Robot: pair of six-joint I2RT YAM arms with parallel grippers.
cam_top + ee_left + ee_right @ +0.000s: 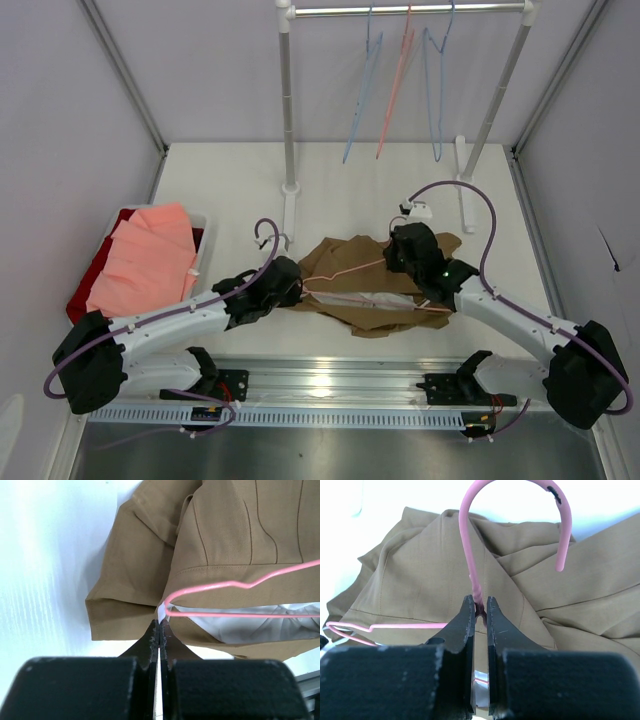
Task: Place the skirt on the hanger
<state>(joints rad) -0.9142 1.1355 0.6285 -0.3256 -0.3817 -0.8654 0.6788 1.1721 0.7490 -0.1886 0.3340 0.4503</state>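
Note:
The tan-brown skirt lies crumpled mid-table, its white lining showing at the waist opening. The pale-pink hanger lies on top of it, one wire arm running across the cloth. My left gripper sits at the skirt's left edge, shut on a small white bit of the waist right beside the hanger's end loop. My right gripper is over the skirt's far side, shut on the hanger's neck just below its hook.
A clothes rail at the back carries thin blue hangers and a pink one; its left post stands behind the skirt. A white bin holding red cloth and a salmon-pink folded garment sits at the left.

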